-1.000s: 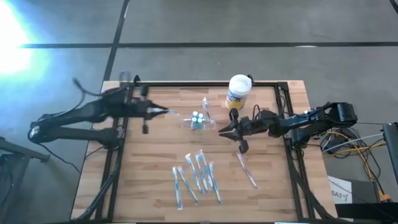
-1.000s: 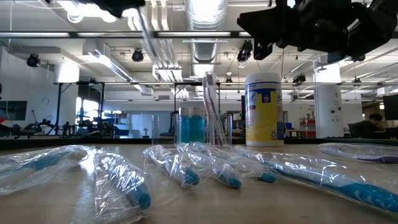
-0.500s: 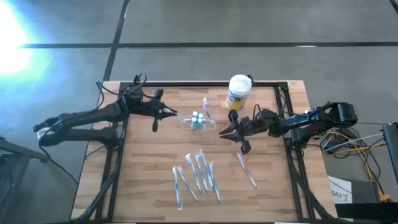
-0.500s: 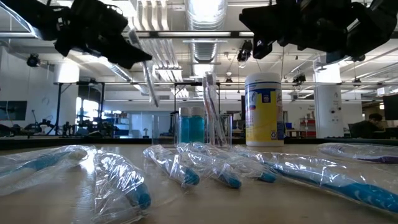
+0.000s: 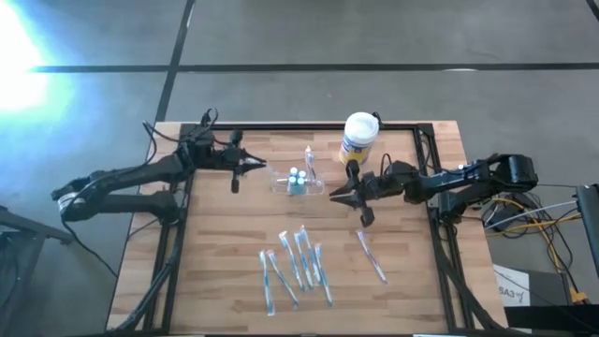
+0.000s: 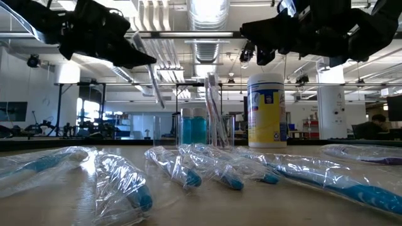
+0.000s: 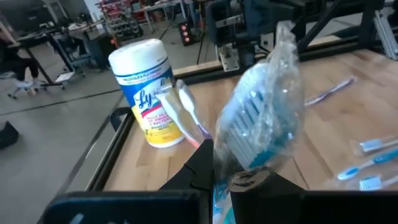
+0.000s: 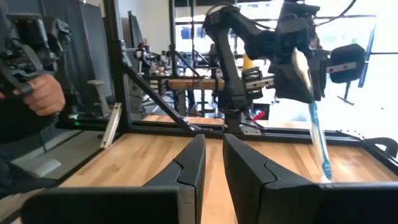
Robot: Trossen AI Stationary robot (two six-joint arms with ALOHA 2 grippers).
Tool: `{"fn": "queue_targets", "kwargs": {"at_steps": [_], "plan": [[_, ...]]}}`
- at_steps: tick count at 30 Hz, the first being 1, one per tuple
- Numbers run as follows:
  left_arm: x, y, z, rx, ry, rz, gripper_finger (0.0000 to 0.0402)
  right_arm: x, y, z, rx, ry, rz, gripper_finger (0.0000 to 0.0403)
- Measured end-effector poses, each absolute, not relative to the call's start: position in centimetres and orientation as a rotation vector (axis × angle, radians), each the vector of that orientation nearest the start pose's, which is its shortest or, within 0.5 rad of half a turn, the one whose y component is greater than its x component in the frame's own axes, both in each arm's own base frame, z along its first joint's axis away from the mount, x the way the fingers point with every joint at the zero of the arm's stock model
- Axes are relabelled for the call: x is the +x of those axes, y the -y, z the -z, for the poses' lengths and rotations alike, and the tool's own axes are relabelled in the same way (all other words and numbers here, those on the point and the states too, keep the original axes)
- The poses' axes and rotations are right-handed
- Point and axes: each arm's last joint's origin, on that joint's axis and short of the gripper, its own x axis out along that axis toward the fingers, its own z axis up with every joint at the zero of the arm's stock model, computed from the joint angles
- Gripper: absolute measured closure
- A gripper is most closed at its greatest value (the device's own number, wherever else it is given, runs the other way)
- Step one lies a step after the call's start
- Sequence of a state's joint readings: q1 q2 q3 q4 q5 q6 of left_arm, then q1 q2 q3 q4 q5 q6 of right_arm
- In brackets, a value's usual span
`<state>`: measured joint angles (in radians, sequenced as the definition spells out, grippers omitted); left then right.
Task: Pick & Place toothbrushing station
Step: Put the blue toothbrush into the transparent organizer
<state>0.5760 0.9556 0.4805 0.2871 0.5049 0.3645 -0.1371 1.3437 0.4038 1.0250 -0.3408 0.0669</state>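
High view: left gripper [image 5: 251, 166], clamped on wrapped toothbrush [image 7: 264, 118], has edged right toward clear station [image 5: 298, 182] for drop-in; right gripper [image 5: 348, 197] near-shut, empty, beside it.

A wooden worktop [image 5: 215, 271] framed by black rails carries a white cylindrical canister [image 5: 358, 137] with a yellow and blue label, standing upright near the far edge. Toward the near edge, a loose cluster of plastic-wrapped toothbrushes [image 5: 297, 265] lies flat, with one more wrapped toothbrush [image 5: 372, 256] lying apart beside them. Beyond the worktop, a person's hand [image 8: 41, 94] shows in the room.
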Motion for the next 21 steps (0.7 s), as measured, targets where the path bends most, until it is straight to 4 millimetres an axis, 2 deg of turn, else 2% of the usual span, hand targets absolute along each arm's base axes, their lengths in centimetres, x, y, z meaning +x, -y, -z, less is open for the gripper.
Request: {"fn": "queue_targets", "kwargs": {"at_steps": [4, 9, 14, 21], "plan": [[18.6, -10.7, -25.1, 0.260, -0.171, -0.004, 0.0377, 24.7, 2.6, -20.2, 0.057, 0.033, -0.196, 0.0349], [20.5, -12.0, -25.1, 0.217, -0.215, 0.049, 0.0377, 24.7, 2.6, -20.1, 0.058, 0.030, -0.196, 0.0349], [21.9, -13.0, -23.8, 0.171, -0.279, 0.065, 0.0377, 24.8, 2.6, -20.3, 0.057, 0.038, -0.195, 0.0349], [22.7, -13.7, -22.0, 0.154, -0.339, 0.073, 0.0377, 24.8, 2.6, -20.3, 0.056, 0.037, -0.196, 0.0349]]}}
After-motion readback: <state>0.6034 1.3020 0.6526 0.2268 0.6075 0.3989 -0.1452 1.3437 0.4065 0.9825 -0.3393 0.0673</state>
